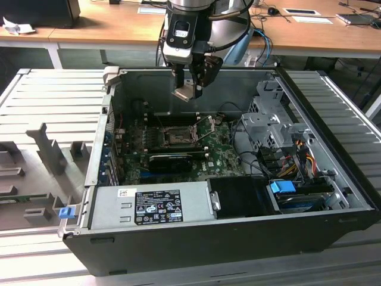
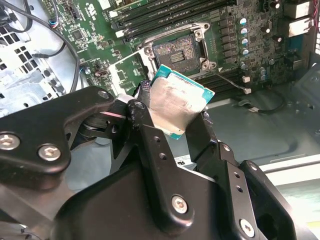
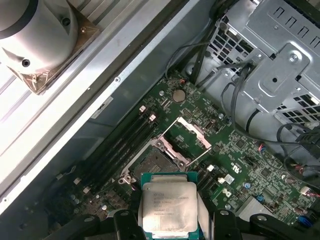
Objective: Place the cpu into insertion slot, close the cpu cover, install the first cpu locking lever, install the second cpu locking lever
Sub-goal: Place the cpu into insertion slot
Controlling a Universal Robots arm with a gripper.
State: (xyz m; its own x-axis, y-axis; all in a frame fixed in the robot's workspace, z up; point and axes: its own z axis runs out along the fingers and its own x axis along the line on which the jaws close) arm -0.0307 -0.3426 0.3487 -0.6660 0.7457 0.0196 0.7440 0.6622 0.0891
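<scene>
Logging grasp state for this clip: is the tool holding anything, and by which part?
The tool holds the cpu, pinched at two opposite edges, not yet in the insertion slot.

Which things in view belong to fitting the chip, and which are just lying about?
Job in hand:
chip, gripped in the hand, above the case
socket, empty
cover, raised

Lying about:
power supply
drive cage
black card
memory slots
cables
</scene>
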